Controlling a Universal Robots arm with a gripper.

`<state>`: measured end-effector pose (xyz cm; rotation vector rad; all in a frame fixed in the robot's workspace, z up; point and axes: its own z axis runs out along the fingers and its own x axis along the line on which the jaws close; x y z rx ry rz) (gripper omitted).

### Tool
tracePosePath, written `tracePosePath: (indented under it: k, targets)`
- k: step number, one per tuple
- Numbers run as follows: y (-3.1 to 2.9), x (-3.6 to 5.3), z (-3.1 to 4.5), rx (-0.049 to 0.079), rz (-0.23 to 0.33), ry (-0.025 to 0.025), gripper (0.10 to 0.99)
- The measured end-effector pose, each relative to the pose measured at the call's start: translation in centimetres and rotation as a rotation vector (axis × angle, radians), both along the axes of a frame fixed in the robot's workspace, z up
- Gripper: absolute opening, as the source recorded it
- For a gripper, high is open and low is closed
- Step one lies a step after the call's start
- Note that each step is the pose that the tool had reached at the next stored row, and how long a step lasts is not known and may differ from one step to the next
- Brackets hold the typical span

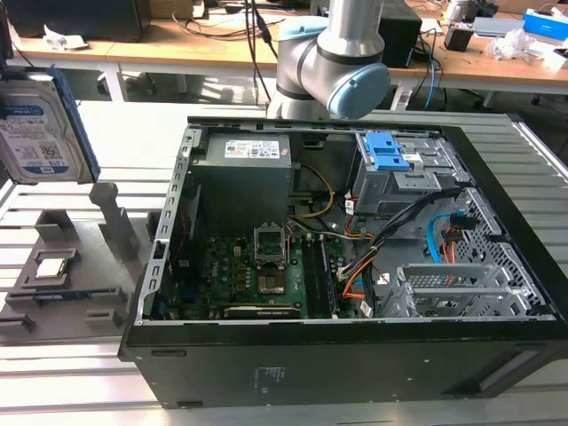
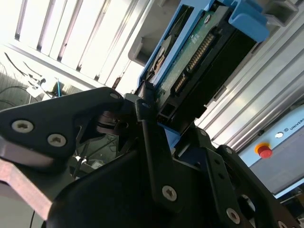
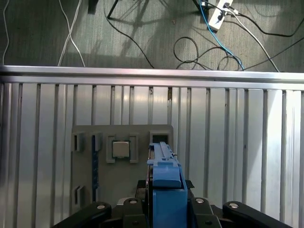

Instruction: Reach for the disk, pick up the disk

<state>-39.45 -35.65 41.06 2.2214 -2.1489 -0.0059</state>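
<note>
Disk (image 1: 37, 124): at the exterior view's far left, lifted clear of the table, standing nearly upright with its white and blue label facing the camera and a blue bracket along its edge. In the second wrist view (image 2: 199, 52) its green circuit board and connector row show. In the first wrist view (image 3: 167, 185) it appears edge-on, blue bracket uppermost.
Gripper (image 3: 167, 209): closed onto the disk, with a black finger on either side of the blue bracket. In the second wrist view the fingers (image 2: 151, 142) press against the end of the drive.
Fixture plate (image 1: 89, 284): grey moulded plate with upright posts, lying flat on the table under the raised disk. In the first wrist view (image 3: 118, 180) it lies directly beneath the disk.
Processor chip (image 1: 51, 264): small square silver part seated in a pocket of the fixture plate. In the first wrist view (image 3: 120, 148) it lies just beside the edge of the disk.
Table (image 1: 71, 373): slatted aluminium surface bearing both the plate and the case.
Computer case (image 1: 337, 355): black tower on its side, side panel off, filling the middle and right of the exterior view.
Motherboard (image 1: 257, 275): green board on the case floor, below the grey power supply (image 1: 244, 177).
Arm (image 1: 333, 53): grey and pale blue joint behind the case, at top centre.
Blue latch tabs (image 1: 389, 153): on the metal drive cage in the case's upper right.
Cables (image 1: 435, 240): blue and orange leads running below the cage.
</note>
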Motion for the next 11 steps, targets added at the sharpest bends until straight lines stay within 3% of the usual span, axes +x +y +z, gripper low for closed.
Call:
tracePosePath:
  k: [6,8,11]
  targets:
    - [0.00,0.01,0.90,-0.001,0.000,0.0000,0.365]
    - [0.03,0.02,1.63,-0.003,0.000,-0.0001,0.365]
    - [0.04,0.02,2.16,-0.004,0.000,-0.0001,0.365]
